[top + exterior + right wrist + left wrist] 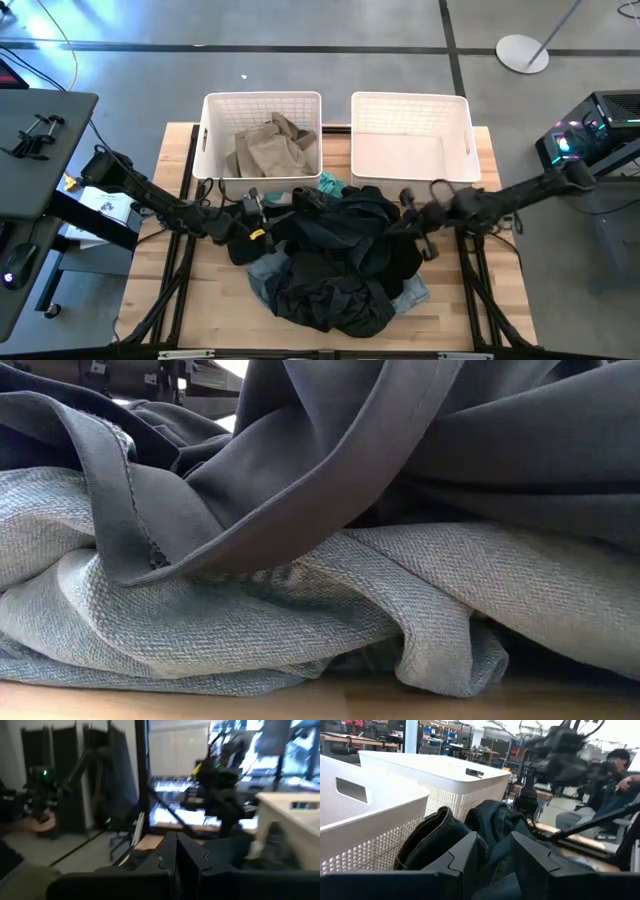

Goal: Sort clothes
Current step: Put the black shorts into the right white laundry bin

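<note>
A heap of black clothes (345, 265) lies mid-table on a light denim garment (250, 630), with a teal piece (330, 184) at its far edge. A tan khaki garment (272, 148) lies in the left white basket (212, 110). The right white basket (410, 150) holds nothing. My left gripper (283, 213) is at the heap's far left edge, part open around a dark garment (492, 822). My right gripper (403, 218) is at the heap's far right edge with its fingers (167, 855) together. No cloth is between them. My left gripper has a fold of the dark garment (492, 857) between its two fingers (465, 862), coming level from the table's left. The cloth bunches up just beyond the fingertips beside the left basket's wall. The rest lies on the heap.
The two baskets stand side by side at the table's far edge, right behind both grippers. Bare wood shows left and right of the heap (210, 300). A person sits beyond the table's right side (620, 775). A desk (40, 140) stands left of the table.
</note>
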You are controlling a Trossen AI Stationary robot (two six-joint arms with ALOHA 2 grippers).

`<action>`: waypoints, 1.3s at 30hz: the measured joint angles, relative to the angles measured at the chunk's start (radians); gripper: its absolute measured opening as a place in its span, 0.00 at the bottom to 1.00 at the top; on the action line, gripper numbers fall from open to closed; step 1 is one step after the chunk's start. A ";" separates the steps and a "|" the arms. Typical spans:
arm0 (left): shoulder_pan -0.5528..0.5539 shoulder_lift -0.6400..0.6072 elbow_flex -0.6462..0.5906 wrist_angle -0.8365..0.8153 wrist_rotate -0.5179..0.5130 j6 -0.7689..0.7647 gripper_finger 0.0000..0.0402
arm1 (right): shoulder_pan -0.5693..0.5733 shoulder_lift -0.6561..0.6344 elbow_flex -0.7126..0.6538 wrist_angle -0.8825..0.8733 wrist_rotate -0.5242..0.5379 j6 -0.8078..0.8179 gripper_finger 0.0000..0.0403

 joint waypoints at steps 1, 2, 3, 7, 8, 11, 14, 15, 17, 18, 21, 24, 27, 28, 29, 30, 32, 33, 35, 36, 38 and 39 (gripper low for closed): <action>0.000 0.000 0.000 -0.011 0.000 0.006 0.27 | 0.014 0.063 0.038 0.000 0.000 0.002 0.01; -0.003 0.000 0.000 -0.019 0.000 0.015 0.26 | 0.029 0.123 0.081 -0.001 0.001 0.006 0.02; -0.009 0.000 0.000 -0.030 -0.002 0.025 0.26 | 0.043 0.185 0.124 -0.007 0.001 0.014 0.03; -0.049 0.000 0.000 -0.093 -0.020 0.058 0.21 | 0.088 0.392 0.346 -0.150 0.002 0.013 0.16; -0.061 0.000 0.001 -0.111 -0.037 0.058 0.19 | 0.099 0.435 0.409 -0.238 0.003 0.005 0.21; -0.100 0.000 0.001 -0.150 -0.093 0.059 0.14 | 0.132 0.568 0.599 -0.508 0.013 -0.005 0.36; -0.139 0.000 0.001 -0.159 -0.133 0.057 0.09 | 0.161 0.702 0.761 -0.696 0.046 0.000 0.50; -0.152 0.000 0.001 -0.158 -0.143 0.051 0.07 | 0.169 0.744 0.805 -0.743 0.048 0.005 0.54; -0.180 0.000 0.003 -0.155 -0.152 0.033 0.05 | 0.182 0.830 0.887 -0.836 0.051 0.025 0.62; -0.195 0.000 0.005 -0.155 -0.153 0.029 0.03 | 0.187 0.869 0.926 -0.875 0.051 0.040 0.65; -0.233 0.000 0.009 -0.156 -0.153 0.027 0.01 | 0.191 0.973 1.019 -0.963 0.056 0.083 0.71; -0.252 0.000 0.009 -0.156 -0.174 0.026 0.00 | 0.190 1.068 1.073 -0.982 0.068 0.157 0.71; -0.257 0.000 0.009 -0.156 -0.182 0.024 0.00 | 0.191 1.152 1.095 -0.979 0.056 0.177 0.71; -0.257 0.000 0.009 -0.156 -0.181 0.020 0.00 | 0.195 1.173 1.099 -0.974 0.056 0.177 0.71; -0.257 0.000 0.009 -0.156 -0.180 0.014 0.00 | 0.199 1.193 1.101 -0.968 0.062 0.175 0.69; -0.257 0.000 0.009 -0.156 -0.179 0.006 0.00 | 0.203 1.210 1.102 -0.965 0.068 0.167 0.67; -0.257 0.000 0.009 -0.156 -0.179 -0.005 0.00 | 0.208 1.247 1.103 -0.956 0.088 0.158 0.60; -0.257 0.000 0.009 -0.156 -0.179 -0.015 0.00 | 0.210 1.260 1.103 -0.950 0.100 0.158 0.55; -0.257 0.000 0.009 -0.162 -0.179 -0.035 0.00 | 0.213 1.277 1.103 -0.937 0.106 0.149 0.42; -0.257 0.000 0.009 -0.164 -0.180 -0.042 0.00 | 0.213 1.284 1.103 -0.928 0.103 0.138 0.34; -0.257 0.000 0.009 -0.163 -0.180 -0.046 0.00 | 0.209 1.289 1.103 -0.921 0.089 0.122 0.19; -0.257 0.000 0.009 -0.163 -0.180 -0.047 0.00 | 0.205 1.288 1.103 -0.923 0.079 0.111 0.11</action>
